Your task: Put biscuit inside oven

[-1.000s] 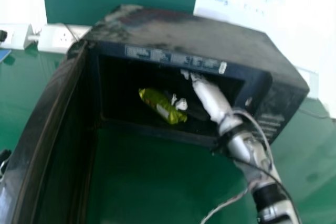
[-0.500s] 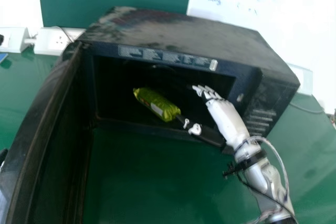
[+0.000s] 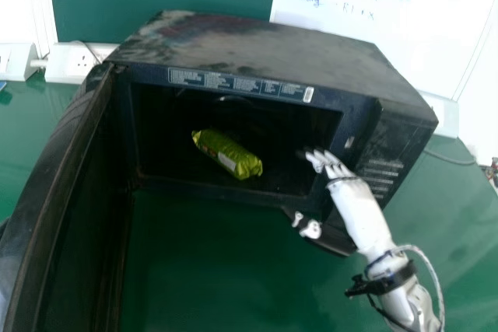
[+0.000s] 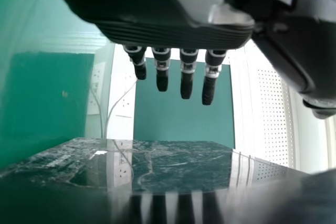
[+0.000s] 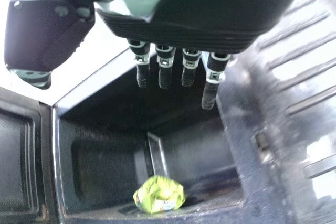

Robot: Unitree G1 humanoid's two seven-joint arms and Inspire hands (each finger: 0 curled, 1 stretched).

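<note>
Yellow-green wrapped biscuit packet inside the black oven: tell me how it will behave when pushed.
The long yellow-green biscuit packet may roll a little when pushed sideways, since its body looks rounded. Its glossy, creased wrapper could prove slippery, and the pinched, crumpled end would probably fold if pressed.

My count: oven, 1; door, 1; biscuit packet, 1; whiteboard, 1; surface, 1; left hand plus right hand, 2.
</note>
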